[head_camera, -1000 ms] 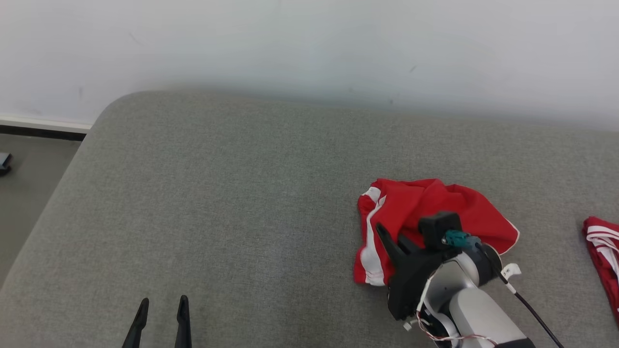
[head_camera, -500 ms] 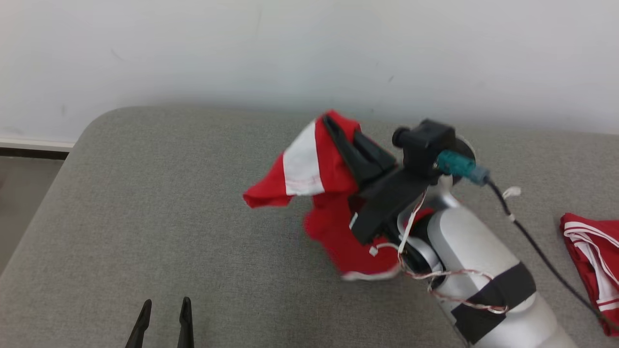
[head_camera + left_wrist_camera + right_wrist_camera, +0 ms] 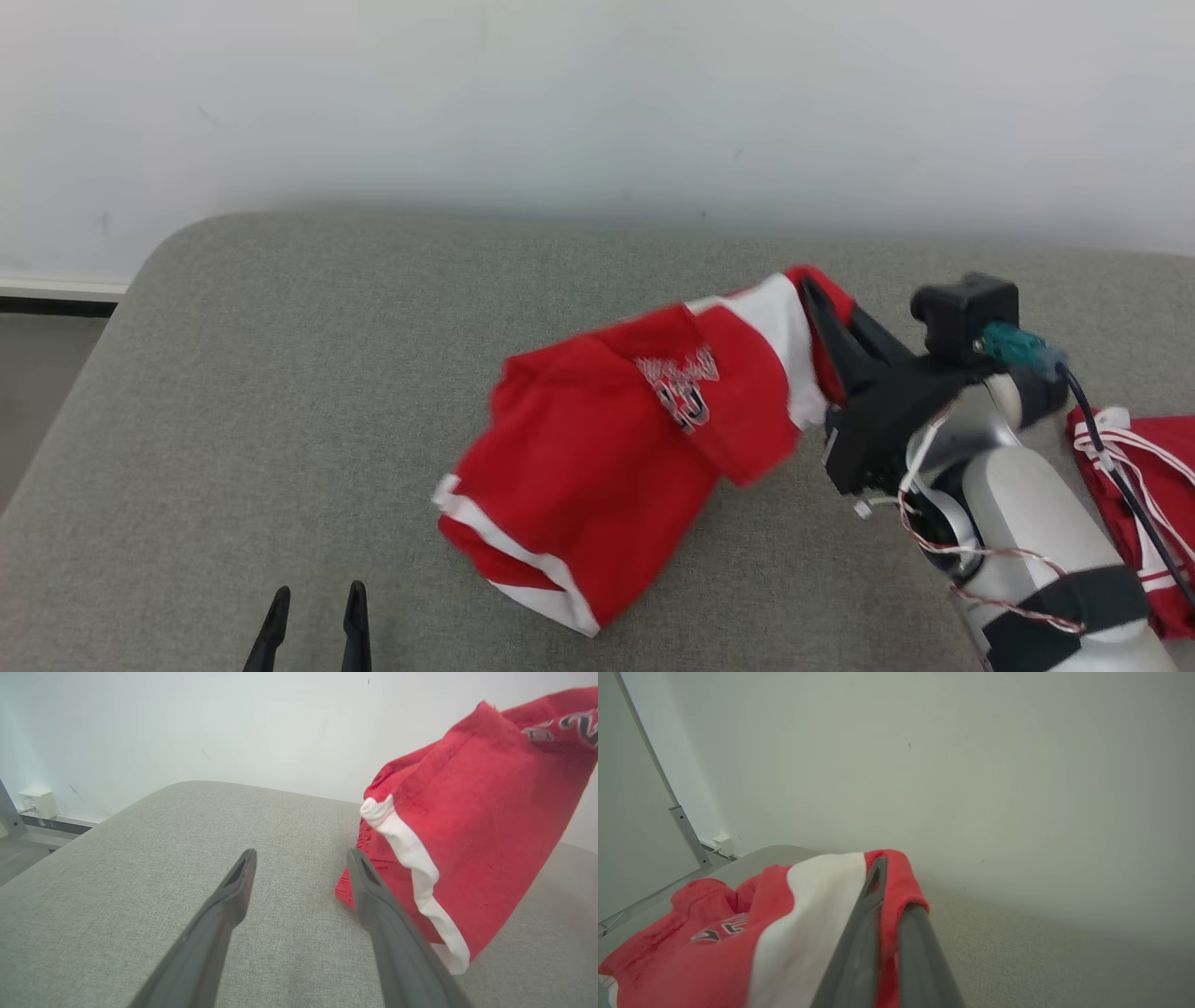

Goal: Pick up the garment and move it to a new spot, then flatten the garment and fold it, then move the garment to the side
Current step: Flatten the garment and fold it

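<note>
The red garment (image 3: 579, 448), lying on the cushion (image 3: 280, 373) a second ago, is being held aloft by the clamped right tool (image 3: 826, 299); the left tool (image 3: 317, 590) is being kept open.

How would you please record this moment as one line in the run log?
step: pick and move | right tool: shut on garment, cloth hanging over grey cushion | left tool: open, empty

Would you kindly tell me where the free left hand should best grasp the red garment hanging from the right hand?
Grip the white-trimmed hem of the garment, farthest from the shut right hand. Bring the open left hand in from the robot's left: that edge faces it, and holding both ends should help spread the cloth.
</note>
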### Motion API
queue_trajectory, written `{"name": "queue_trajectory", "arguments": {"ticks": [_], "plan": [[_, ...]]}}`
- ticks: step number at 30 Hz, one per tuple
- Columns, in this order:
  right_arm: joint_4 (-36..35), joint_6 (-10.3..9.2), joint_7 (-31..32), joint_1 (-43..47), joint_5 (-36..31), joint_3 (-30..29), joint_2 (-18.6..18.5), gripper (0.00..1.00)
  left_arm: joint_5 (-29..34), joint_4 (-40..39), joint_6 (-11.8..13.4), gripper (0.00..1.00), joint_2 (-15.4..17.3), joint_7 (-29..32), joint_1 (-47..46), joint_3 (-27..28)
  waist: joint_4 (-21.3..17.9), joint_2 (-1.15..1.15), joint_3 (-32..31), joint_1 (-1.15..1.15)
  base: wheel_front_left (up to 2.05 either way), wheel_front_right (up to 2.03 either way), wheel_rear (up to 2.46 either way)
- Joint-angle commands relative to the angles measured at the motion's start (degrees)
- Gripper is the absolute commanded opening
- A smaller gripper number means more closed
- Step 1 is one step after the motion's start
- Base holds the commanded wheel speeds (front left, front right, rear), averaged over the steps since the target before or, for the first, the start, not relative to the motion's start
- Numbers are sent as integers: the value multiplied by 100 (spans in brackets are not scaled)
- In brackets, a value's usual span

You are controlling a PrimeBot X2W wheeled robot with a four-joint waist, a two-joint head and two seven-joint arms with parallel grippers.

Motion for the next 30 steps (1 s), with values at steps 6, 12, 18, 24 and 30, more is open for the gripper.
{"name": "queue_trajectory", "arguments": {"ticks": [6,12,18,24,30], "plan": [[515,-15,233,844,-599,-941,-35,0,26,-36,6,100,-9,-15,-87,-11,-143,0,164,0,0,0,0],[659,-15,225,1343,-1235,-2121,287,76,41,-15,6,100,-8,-16,-169,-57,-230,0,238,0,0,0,0],[504,-15,391,1650,-1404,-2817,618,100,42,30,6,100,-9,-15,-229,-101,-274,0,247,0,0,0,0],[224,-15,552,1918,-1559,-3006,701,100,47,45,6,100,-8,-15,-245,-104,-276,0,247,0,0,0,0],[-388,-15,563,2123,-1847,-2910,762,100,32,19,6,100,-9,-16,-192,-75,-300,0,261,0,0,0,0]]}}
